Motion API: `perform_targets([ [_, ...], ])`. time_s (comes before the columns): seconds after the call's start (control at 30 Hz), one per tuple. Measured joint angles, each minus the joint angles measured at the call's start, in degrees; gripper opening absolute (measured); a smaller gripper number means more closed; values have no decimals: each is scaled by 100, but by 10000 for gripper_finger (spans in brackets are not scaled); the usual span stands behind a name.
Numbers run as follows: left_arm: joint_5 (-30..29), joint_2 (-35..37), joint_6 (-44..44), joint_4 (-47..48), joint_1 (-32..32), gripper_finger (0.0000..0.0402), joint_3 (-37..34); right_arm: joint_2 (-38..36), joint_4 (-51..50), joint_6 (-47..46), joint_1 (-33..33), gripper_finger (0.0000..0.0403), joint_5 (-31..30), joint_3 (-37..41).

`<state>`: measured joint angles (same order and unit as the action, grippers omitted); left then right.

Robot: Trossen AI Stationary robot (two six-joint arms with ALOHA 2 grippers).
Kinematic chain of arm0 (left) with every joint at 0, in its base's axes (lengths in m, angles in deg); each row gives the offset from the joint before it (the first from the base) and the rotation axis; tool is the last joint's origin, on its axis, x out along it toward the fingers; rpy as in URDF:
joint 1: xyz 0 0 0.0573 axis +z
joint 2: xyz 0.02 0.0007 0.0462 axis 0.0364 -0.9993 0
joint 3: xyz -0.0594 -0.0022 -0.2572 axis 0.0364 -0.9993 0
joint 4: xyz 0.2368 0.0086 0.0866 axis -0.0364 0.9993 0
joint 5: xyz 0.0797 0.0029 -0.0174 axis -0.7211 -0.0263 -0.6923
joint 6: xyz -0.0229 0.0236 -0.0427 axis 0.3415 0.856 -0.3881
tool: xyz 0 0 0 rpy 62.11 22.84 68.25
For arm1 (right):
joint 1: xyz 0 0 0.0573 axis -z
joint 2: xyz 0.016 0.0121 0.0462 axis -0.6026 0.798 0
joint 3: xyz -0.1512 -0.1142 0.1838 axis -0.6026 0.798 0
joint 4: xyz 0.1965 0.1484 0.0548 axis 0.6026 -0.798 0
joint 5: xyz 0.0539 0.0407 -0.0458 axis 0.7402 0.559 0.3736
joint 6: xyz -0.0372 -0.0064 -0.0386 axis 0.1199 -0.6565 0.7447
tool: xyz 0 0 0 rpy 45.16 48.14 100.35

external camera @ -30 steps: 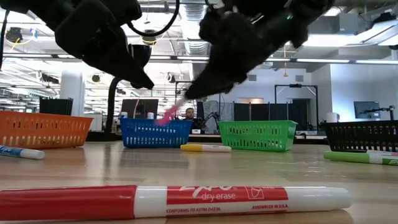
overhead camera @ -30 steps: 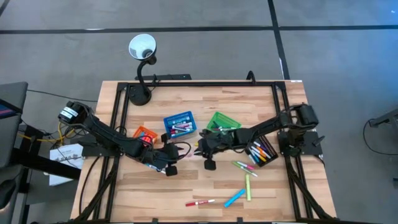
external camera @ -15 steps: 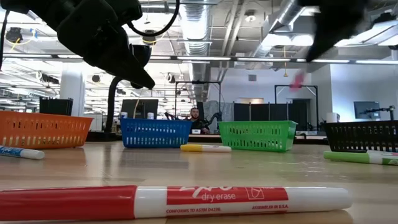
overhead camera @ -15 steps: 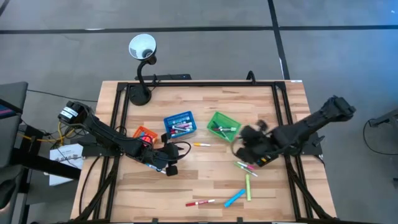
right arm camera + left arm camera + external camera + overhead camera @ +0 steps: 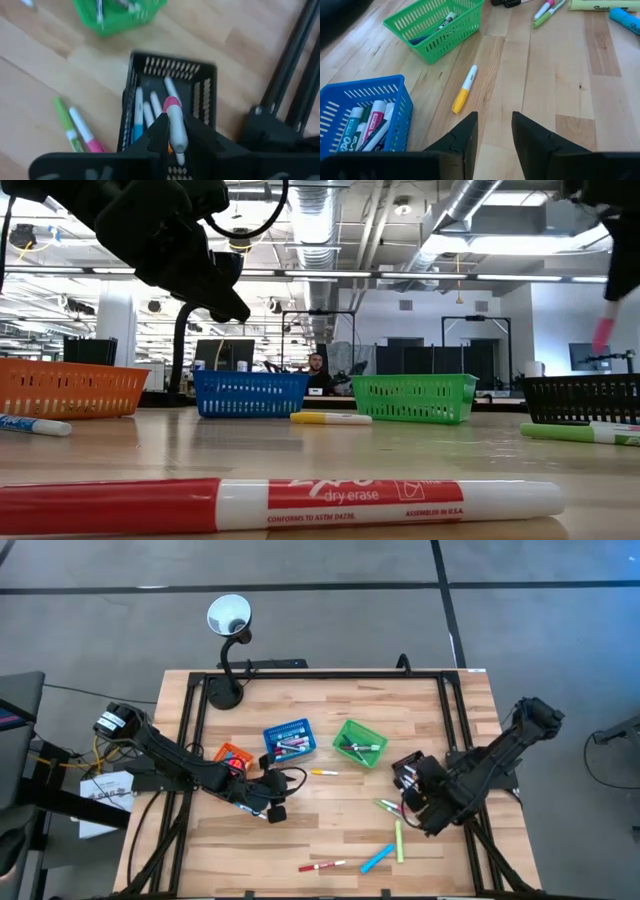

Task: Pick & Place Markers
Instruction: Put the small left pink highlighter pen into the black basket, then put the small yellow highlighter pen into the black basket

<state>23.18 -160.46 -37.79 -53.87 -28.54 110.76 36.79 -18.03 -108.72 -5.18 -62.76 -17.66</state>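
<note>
1. Seen from the high view, the right hand (image 5: 425, 798) hangs over the black basket (image 5: 412, 772) at the counter's (image 5: 340, 830) right side, while the left hand (image 5: 272, 802) waits near the orange basket (image 5: 232, 754). Loose markers lie on the wood: a yellow-capped marker (image 5: 322, 772), a red marker (image 5: 321, 865), a blue one (image 5: 377, 858) and a green one (image 5: 398, 840).
2. From the low view, a pink marker tip (image 5: 603, 332) shows below the dark right arm at the far right, above the black basket (image 5: 580, 398).
3. Through the left wrist view, the left hand's fingers (image 5: 465, 135) stand apart and hold nothing; the yellow-capped marker (image 5: 464, 89) lies just ahead.
4. Through the right wrist view, the right hand (image 5: 172, 132) is clamped on a pink-capped marker (image 5: 174, 120) directly above the black basket (image 5: 170, 100), which already holds several pens.
5. Judged risk: released tilted or off-centre, the marker could strike the rim and roll onto the counter.
</note>
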Motion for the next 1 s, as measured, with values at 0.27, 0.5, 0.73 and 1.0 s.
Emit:
perform_targets([
  [0.27, 1, 0, -1, -19, 0, 116, 0, 426, -25, 180, 351, 60, 532, 0],
  [0.5, 1, -2, -1, -21, 0, 116, 0, 469, 89, 389, 731, 114, 524, 0],
  [0.73, 0, -2, 1, -21, 0, 116, 0, 469, 91, 736, 926, 166, 465, 0],
  [1.0, 4, -4, 8, -263, 24, 116, 0, 469, 1381, 2756, 1267, 192, -526, 0],
])
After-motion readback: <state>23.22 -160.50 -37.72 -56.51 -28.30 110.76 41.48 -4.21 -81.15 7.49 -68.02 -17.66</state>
